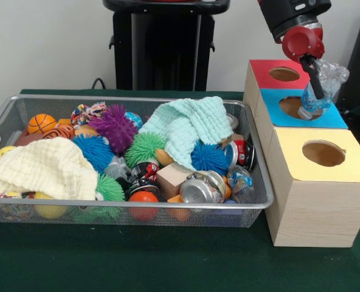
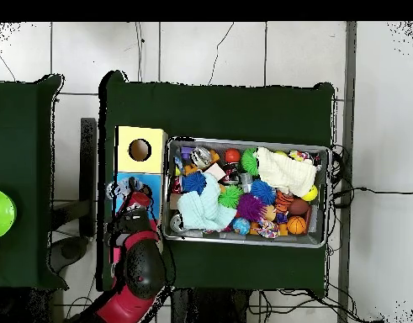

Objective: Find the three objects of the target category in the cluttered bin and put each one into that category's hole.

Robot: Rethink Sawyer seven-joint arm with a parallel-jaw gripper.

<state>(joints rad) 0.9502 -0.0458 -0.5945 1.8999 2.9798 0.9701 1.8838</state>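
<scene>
Holding one plastic bottle, claw above three boxes' blue hole.

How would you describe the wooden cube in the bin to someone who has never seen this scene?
Start at the wire mesh bin on the green table. Near its front edge, right of the middle, find the crushed silver can. The plain wooden cube lies just left of it, below the mint cloth; it is the only bare, flat-sided block among fuzzy balls.
</scene>
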